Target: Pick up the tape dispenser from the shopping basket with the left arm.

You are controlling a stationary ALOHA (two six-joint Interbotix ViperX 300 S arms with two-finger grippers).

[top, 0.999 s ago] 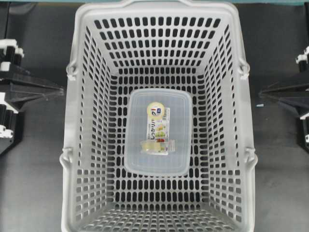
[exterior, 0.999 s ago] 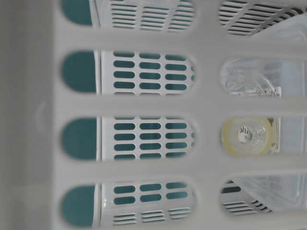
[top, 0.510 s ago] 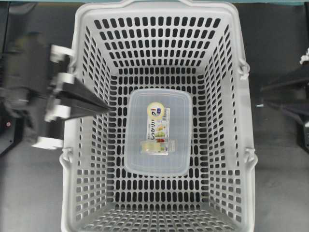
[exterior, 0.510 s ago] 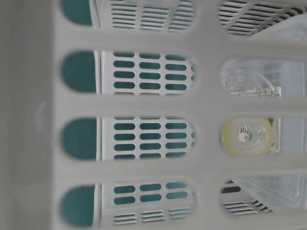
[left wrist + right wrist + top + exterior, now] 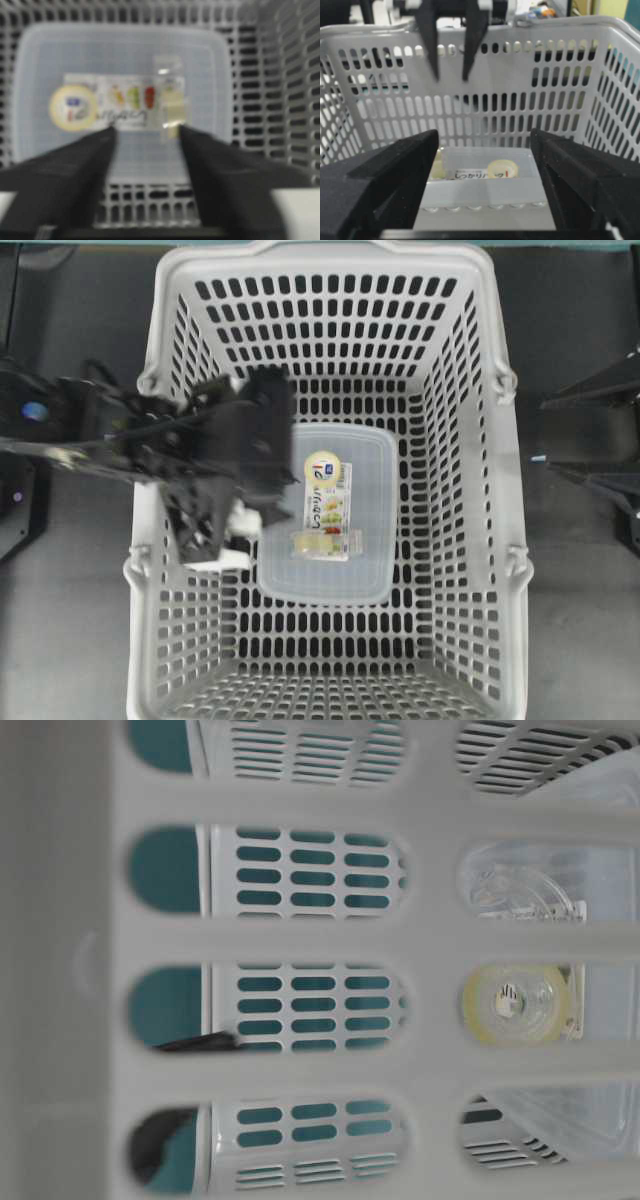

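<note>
Translucent plastic box (image 5: 325, 511) flat on the slotted floor of the shopping basket (image 5: 163, 360), about mid-floor, label up, round cream spot toward the far end in the overhead view. Left arm (image 5: 120, 435) across the basket's left rim, blurred, with the left gripper (image 5: 270, 440) over the box's far-left corner. From the left wrist camera, left gripper (image 5: 145, 135) fingers parted, empty, above the near edge of the box (image 5: 122, 95), not touching it. Seen from the right wrist camera, those two dark fingers hanging down just inside the far wall, apart from each other, well above the box. Right gripper (image 5: 482, 150) outside the basket's right wall, fingers spread wide, nothing held. Right arm (image 5: 600, 435) parked at the right edge of the overhead view.
</note>
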